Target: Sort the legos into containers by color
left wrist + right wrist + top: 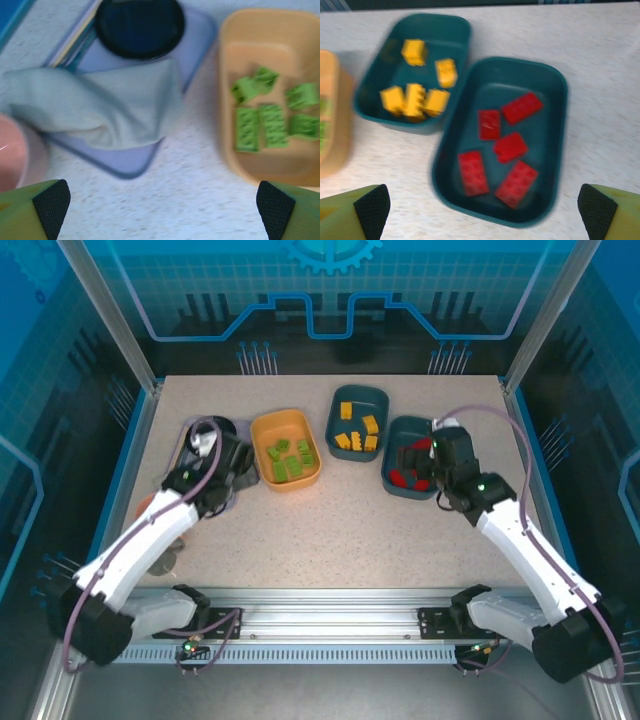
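Several green legos (pixel 260 127) lie in the yellow-orange container (pixel 225 100), which also sits left of centre from above (pixel 262 430). Several yellow legos (pixel 417 97) fill the left teal container (pixel 455 25), and several red legos (pixel 510 145) lie flat in the right teal container (pixel 555 80). My left gripper (pixel 162 210) hangs open over the lavender tray, left of the orange container, holding nothing. My right gripper (pixel 482 210) is open and empty above the near end of the red container. From above, the left gripper (pixel 240 472) and right gripper (pixel 420 462) flank the containers.
A lavender tray (pixel 125 160) at the back left carries a black round bowl (pixel 140 25) and a pale crumpled cloth (pixel 100 105). A pink cup (pixel 15 155) stands beside it. The teal container of yellow legos (pixel 359 400) sits behind the other two. Open tabletop (pixel 330 530) lies in front.
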You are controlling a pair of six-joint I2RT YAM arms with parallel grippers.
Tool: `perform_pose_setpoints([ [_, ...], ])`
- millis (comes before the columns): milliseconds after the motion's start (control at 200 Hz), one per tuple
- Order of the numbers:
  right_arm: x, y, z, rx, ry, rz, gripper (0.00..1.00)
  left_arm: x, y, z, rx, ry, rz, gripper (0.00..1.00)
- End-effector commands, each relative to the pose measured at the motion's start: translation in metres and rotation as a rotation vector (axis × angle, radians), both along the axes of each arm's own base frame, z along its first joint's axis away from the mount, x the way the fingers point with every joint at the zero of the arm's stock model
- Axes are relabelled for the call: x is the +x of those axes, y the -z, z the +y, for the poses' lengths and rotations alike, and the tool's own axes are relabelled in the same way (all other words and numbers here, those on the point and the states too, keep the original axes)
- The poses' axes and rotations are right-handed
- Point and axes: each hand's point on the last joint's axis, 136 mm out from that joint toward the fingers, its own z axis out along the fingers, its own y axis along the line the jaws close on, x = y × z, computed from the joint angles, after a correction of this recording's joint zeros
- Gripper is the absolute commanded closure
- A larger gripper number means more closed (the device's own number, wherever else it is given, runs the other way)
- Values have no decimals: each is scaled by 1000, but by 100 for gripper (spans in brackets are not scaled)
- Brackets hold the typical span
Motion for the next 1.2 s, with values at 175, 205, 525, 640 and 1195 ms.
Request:
perform_pose_setpoints([
  [175, 10, 57, -49, -249, 104, -86, 0, 13, 29, 39, 189, 68, -139, 1],
  [205, 13, 63, -49, -249, 96, -85, 0, 19, 33, 42, 168, 57, -149, 1],
  [525, 60, 109, -44, -185, 34, -133, 0, 77, 91, 59, 97, 58, -146, 1],
  [640, 77, 109, -39, -195, -22, -147, 0, 93, 97, 60, 61, 74, -176, 1],
  [1195, 76, 121, -52, -91, -51, -271, 0, 99, 95, 58, 80, 187, -436, 1],
])
